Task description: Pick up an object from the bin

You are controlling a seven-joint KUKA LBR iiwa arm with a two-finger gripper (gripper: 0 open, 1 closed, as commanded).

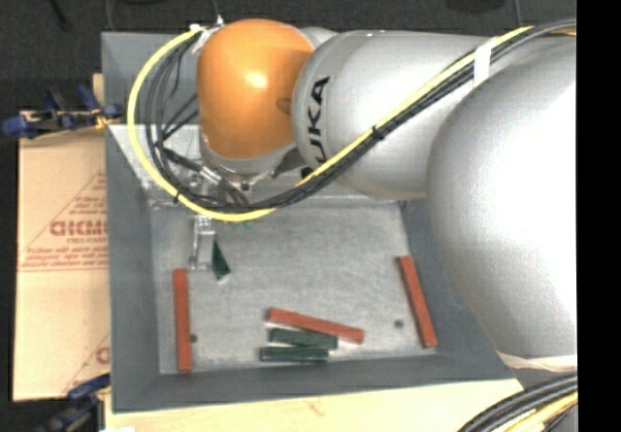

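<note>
My gripper (203, 251) hangs below the orange wrist cover, low over the bin's left part near the back wall. A small dark green pointed piece (221, 263) sits right against its right side; whether it is held or lies on the floor I cannot tell. A long red stick (180, 318) lies along the left wall, just below and left of the gripper.
At the front middle a red stick (313, 324) lies slanted over two dark green sticks (294, 353). Another red stick (415, 301) lies along the right wall. The big silver arm covers the bin's back and right side.
</note>
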